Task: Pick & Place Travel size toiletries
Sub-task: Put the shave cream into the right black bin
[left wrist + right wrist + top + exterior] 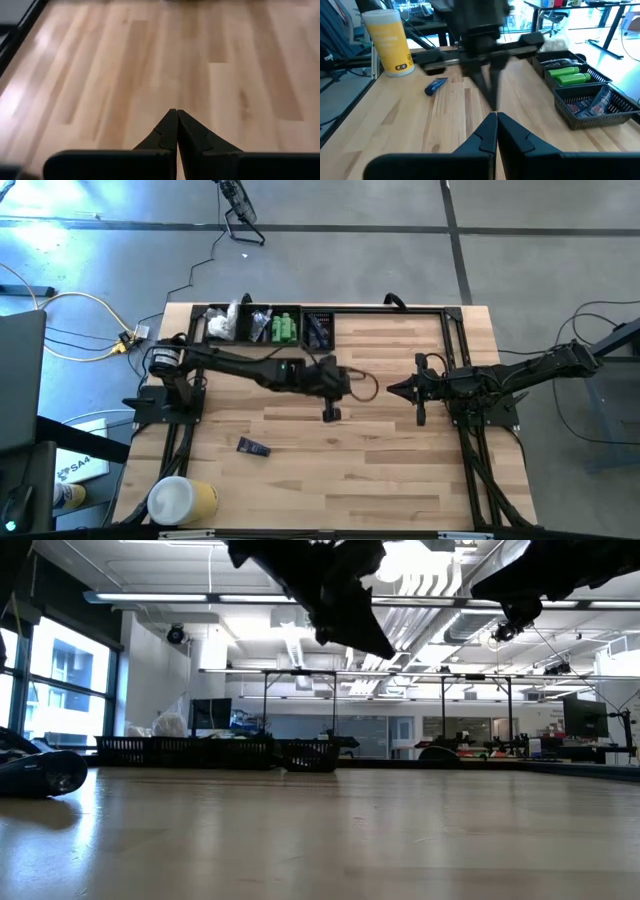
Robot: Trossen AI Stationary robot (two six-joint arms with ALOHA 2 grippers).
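Tabletop (330, 470): pale wood planks, black frame along the edges.

Left claw (330, 412): above the middle of the tabletop, fingers pressed together, holding nothing; in its own wrist view the two dark fingers (167, 131) meet at a point over bare wood.

Right claw (392, 390): just beside the centre on the right half, pointing toward the left arm, fingers pressed together, empty. The two claws are near each other but apart.

Black mesh baskets (262, 310): a row at the far edge of the tabletop, left of centre. Contents:
- white plastic-wrapped packets (228, 322), leftmost compartment;
- green bottles (567, 76), lying side by side in a middle compartment;
- dark sachets (592, 104), rightmost compartment.

Loose sachet (252, 446): dark, lying flat on the tabletop on the near left side, well apart from the baskets and from both claws.

Large cylinder (182, 499): white and yellow, standing upright at the near left corner.
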